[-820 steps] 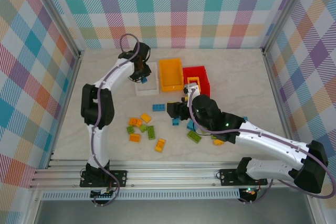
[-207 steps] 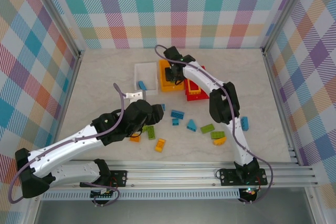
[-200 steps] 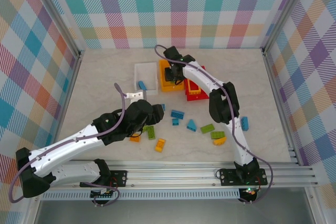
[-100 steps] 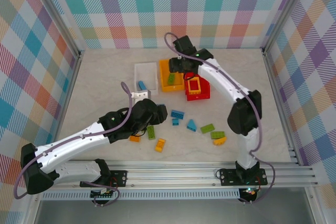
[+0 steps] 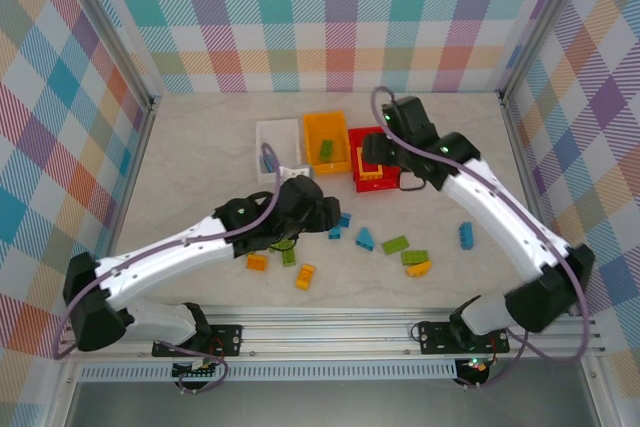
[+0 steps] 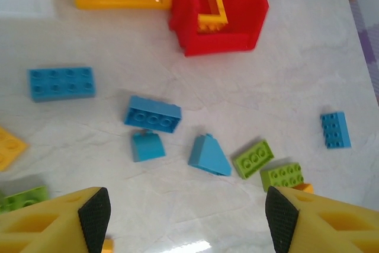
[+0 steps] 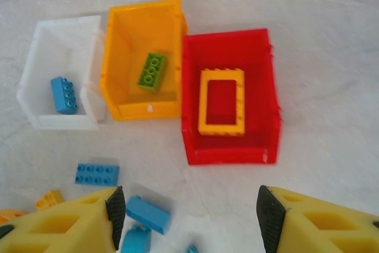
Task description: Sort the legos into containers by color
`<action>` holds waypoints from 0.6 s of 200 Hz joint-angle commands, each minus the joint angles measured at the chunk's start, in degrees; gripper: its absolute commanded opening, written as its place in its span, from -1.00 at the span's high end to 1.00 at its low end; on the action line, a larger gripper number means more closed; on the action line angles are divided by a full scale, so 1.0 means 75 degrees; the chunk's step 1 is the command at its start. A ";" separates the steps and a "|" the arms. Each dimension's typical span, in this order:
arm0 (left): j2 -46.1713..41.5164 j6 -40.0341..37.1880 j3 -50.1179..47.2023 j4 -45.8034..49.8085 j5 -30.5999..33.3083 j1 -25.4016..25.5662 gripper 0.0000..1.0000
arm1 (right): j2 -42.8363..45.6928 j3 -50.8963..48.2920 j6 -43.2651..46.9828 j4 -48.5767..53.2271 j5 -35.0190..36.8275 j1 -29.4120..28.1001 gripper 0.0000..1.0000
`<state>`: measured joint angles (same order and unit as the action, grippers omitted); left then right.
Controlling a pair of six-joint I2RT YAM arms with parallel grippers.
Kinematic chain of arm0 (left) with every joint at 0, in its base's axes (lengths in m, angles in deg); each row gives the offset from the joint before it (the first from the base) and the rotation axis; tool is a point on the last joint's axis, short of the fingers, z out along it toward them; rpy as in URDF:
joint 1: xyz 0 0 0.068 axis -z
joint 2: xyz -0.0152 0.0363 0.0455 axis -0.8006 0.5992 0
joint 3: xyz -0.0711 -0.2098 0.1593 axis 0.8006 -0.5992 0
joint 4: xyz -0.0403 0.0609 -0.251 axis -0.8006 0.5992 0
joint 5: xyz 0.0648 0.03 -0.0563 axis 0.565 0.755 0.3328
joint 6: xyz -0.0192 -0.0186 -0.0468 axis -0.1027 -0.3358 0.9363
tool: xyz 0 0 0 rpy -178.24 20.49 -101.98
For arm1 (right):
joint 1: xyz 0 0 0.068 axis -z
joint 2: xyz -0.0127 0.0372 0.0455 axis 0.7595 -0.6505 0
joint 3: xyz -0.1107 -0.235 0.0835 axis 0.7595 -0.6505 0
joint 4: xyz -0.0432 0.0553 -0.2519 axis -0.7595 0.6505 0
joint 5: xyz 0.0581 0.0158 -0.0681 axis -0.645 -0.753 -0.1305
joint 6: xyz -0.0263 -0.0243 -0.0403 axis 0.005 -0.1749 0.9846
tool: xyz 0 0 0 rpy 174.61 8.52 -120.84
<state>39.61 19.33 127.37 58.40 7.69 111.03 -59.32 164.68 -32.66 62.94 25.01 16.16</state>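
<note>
Three containers stand side by side at the back: a white bin (image 7: 41, 119) with a blue brick (image 7: 63, 95) in it, an orange bin (image 7: 121, 109) with a green brick (image 7: 152, 71), and a red bin (image 7: 228, 149) with a yellow frame (image 7: 221, 101). Loose legos lie on the table in front: blue bricks (image 6: 153, 114), a blue slope (image 6: 209, 155), green bricks (image 6: 253, 159) and a yellow brick (image 5: 305, 275). My left gripper (image 6: 188, 217) hangs open above the blue pieces, holding nothing. In front of the red bin my right gripper (image 7: 190, 217) is also open, with nothing between its fingers.
A flat blue plate (image 6: 61, 83) lies left of the blue bricks. A lone blue brick (image 5: 466, 235) sits off to the right. An orange brick (image 5: 257, 262) and a green one (image 5: 288, 255) lie under the left arm. Checked walls enclose the table.
The right gripper has swung from over the orange bin to the red bin and is opening; a green brick now lies in the orange bin. The left arm has reached further right.
</note>
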 commanded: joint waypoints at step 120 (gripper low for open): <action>0.4603 -0.0108 0.3621 -0.0685 -0.1216 0.1120 -0.38 | 0.2471 -0.2461 -0.1830 0.2039 -0.0084 0.2960 -0.35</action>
<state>74.78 17.76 153.29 52.44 -2.78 119.08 -40.72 149.88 -44.49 77.26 28.97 33.91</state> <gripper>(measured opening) 0.690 0.671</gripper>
